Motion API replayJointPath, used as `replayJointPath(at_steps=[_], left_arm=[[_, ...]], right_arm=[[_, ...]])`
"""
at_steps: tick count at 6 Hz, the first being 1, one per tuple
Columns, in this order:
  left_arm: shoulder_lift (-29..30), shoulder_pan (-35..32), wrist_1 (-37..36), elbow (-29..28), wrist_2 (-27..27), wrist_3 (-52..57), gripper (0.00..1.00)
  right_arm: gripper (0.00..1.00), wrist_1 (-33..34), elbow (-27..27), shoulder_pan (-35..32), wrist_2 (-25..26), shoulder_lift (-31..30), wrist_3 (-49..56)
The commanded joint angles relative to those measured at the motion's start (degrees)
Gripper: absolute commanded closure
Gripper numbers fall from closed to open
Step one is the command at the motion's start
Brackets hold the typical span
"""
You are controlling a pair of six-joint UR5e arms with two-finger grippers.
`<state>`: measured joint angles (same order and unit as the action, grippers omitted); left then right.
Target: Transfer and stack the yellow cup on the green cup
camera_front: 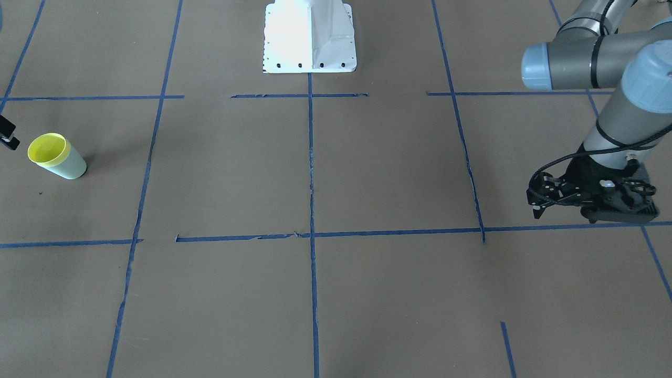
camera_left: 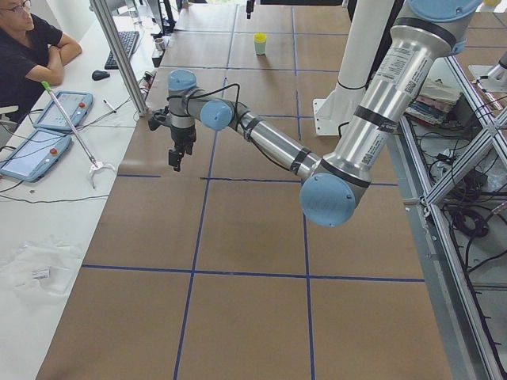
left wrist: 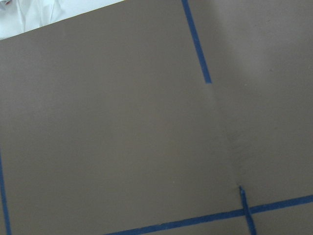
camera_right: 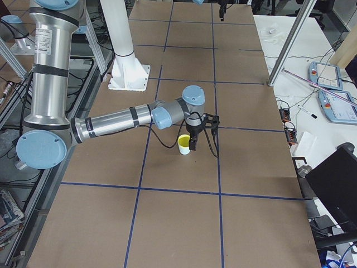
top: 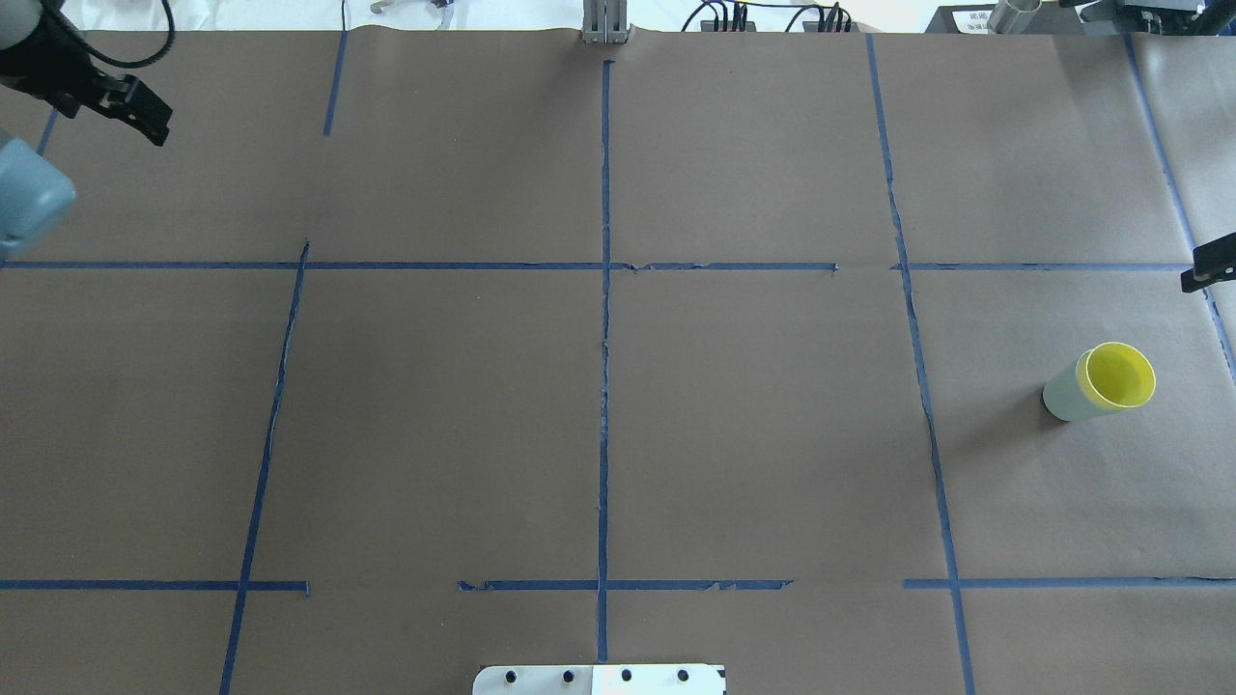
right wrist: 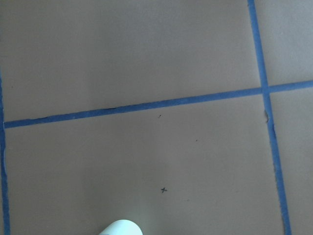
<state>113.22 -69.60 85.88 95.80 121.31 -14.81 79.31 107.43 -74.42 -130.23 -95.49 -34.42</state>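
The yellow cup (camera_front: 48, 148) sits nested inside the green cup (camera_front: 72, 167), upright on the table at my right end. The pair also shows in the overhead view, yellow cup (top: 1120, 375) in green cup (top: 1060, 398). My right gripper (camera_front: 8, 135) hangs just beyond the stack toward the operators' side, apart from it. Only one finger shows at the overhead view's edge (top: 1212, 265). In the exterior right view (camera_right: 203, 139) it looks open and empty. My left gripper (camera_front: 593, 210) is open and empty over the far left of the table (top: 145, 121).
The table is brown paper with a blue tape grid (top: 604, 290). The white robot base plate (camera_front: 310, 37) is at the middle of the robot's side. An operator (camera_left: 28, 47) sits at a side desk with tablets beyond the table's far edge.
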Motion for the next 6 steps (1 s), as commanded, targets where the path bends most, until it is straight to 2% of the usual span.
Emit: replayJointPath(at_steps=[1,2,3,4,5,6], left_arm=[[-7.09,-9.46,-3.69,-0.26,7.49,17.1,0.0],[-8.79,-13.68,-4.49,-3.74,13.11,18.14,0.0],[-11.5,-17.38,-4.49,-7.78,14.21,20.68,0.0],[-16.14,-18.2,-6.15,-7.56,14.22,24.79,0.0],[-21.14,-18.29,-5.82,-6.16,14.3,24.31,0.0],[-22.41,-18.29,-5.55,-5.72,14.22,24.22,0.0]], right_arm=[[0.0,0.23,-6.94,-7.89,-4.41,1.45,12.38],[0.0,2.41,-7.93,-10.37,-4.42,1.45,18.62],[0.0,7.3,-8.03,-13.0,-4.51,1.89,26.52],[0.0,12.4,-7.94,-14.68,-4.86,3.63,30.69],[0.0,14.88,-8.29,-15.22,-4.77,3.91,34.82],[0.0,14.91,-9.07,-15.22,-3.9,3.22,35.38]])
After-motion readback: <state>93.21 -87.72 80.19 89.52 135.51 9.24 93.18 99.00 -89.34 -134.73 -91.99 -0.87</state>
